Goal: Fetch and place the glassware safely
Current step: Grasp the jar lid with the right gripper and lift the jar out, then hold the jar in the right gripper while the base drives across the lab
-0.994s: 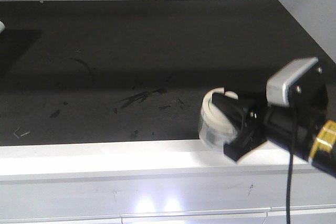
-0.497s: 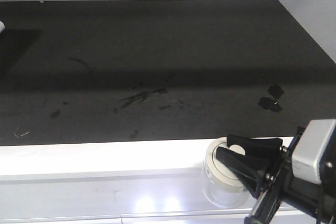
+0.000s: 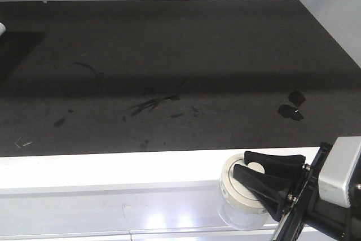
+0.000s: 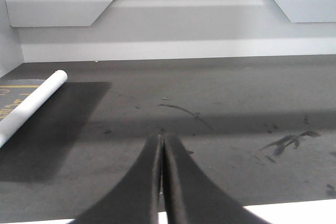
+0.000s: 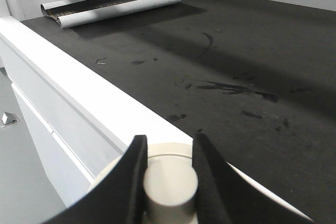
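Observation:
The glassware [image 3: 239, 193] is a small clear jar with a cream-white lid. It hangs in front of the white front ledge [image 3: 113, 167] at the lower right of the front view. My right gripper [image 3: 247, 163] is shut on the lid's central knob. In the right wrist view the two black fingers clamp the round knob [image 5: 170, 184] from both sides, with the lid rim [image 5: 169, 149] showing behind them. The jar's glass body is hidden in that view. My left gripper [image 4: 161, 134] is shut with nothing in it, its fingers pressed together over the dark shelf surface [image 4: 236, 93].
A rolled white sheet [image 5: 121, 4] lies at the far left of the dark surface; its far end shows in the left wrist view. Dark scraps [image 3: 290, 109] sit near the right side. A pale wall [image 3: 338, 15] bounds the right, and white panels [image 3: 84, 213] run below the ledge.
My right gripper has carried the jar down and toward the front, from over the dark surface's edge to in front of the white ledge. Over the last half second it barely shifted.

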Motion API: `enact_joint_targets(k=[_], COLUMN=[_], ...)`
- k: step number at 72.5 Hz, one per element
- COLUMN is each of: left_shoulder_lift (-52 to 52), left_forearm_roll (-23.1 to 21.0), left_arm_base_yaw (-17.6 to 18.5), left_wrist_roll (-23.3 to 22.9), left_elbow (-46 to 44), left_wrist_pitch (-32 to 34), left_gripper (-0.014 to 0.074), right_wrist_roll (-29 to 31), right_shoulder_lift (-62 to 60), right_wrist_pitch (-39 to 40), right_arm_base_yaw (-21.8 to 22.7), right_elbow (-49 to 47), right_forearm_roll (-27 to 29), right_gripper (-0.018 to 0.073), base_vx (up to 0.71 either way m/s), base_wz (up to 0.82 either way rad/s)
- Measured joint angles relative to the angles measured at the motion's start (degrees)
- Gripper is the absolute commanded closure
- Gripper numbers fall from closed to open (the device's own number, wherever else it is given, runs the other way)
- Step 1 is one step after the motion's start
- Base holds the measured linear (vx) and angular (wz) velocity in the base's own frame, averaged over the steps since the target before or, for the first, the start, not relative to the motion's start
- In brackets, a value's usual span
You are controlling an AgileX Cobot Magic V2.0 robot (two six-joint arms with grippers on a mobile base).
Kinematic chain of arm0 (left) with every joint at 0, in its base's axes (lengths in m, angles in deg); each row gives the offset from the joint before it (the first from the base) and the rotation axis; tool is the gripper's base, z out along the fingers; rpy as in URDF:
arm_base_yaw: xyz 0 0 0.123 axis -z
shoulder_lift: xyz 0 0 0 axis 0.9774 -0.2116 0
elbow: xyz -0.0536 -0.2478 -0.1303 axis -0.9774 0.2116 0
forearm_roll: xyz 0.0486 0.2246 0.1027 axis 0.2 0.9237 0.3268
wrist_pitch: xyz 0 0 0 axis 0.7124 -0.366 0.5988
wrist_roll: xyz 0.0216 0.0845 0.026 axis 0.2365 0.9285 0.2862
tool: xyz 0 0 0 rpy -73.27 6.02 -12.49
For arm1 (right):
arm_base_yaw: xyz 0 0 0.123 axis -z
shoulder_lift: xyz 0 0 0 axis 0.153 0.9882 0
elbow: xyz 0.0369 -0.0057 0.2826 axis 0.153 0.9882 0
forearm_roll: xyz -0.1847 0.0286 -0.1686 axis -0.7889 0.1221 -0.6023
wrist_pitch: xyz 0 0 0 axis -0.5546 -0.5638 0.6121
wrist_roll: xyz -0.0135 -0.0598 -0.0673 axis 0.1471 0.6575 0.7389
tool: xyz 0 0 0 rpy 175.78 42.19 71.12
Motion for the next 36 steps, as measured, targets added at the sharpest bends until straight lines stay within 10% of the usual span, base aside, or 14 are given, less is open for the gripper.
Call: enact_joint_targets(k=[36], left_shoulder_lift=[0.0], left_forearm_roll=[0.0], left_arm_base_yaw=[0.0], left_wrist_roll=[0.0], left_elbow=[0.0], left_wrist_pitch=[0.0], left_gripper=[0.0603], right_wrist_roll=[0.0], right_shoulder_lift=[0.0], right_wrist_pitch=[-0.1], right_arm_base_yaw=[0.0], right_elbow=[0.0], right_forearm_roll=[-0.1], right_gripper=[0.0560], base_vx=[-0.02], base_wz=[0.18])
